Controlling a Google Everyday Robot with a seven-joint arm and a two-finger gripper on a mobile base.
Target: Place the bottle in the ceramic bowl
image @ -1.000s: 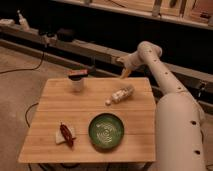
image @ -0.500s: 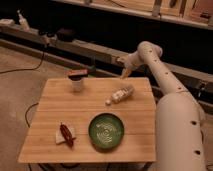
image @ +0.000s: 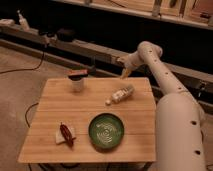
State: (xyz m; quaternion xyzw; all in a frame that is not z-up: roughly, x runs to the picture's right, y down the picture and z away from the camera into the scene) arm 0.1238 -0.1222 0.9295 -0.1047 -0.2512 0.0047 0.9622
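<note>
Change: none that I can see. The arm, bottle (image: pixel 120 95) and bowl (image: pixel 92 131) sit just where they were a second ago.
Gripper: the gripper (image: pixel 125 73) hangs over the back edge of the table (image: pixel 50 105), right of centre, pointing down, beyond the bottle and clear of it.
Claw: I cannot tell how far open it is. It does not have the bottle.
Bottle: lying on its side on the table, right of centre, cap towards the bowl, between gripper and bowl, touching neither.
Bowl: near the front edge, nothing in it.
Cup: the cup (image: pixel 77 81) stands at the back left, out of the way.
Meaning: by my reckoning the pick has not begun. The claw has to come down to the bottle first.
</note>
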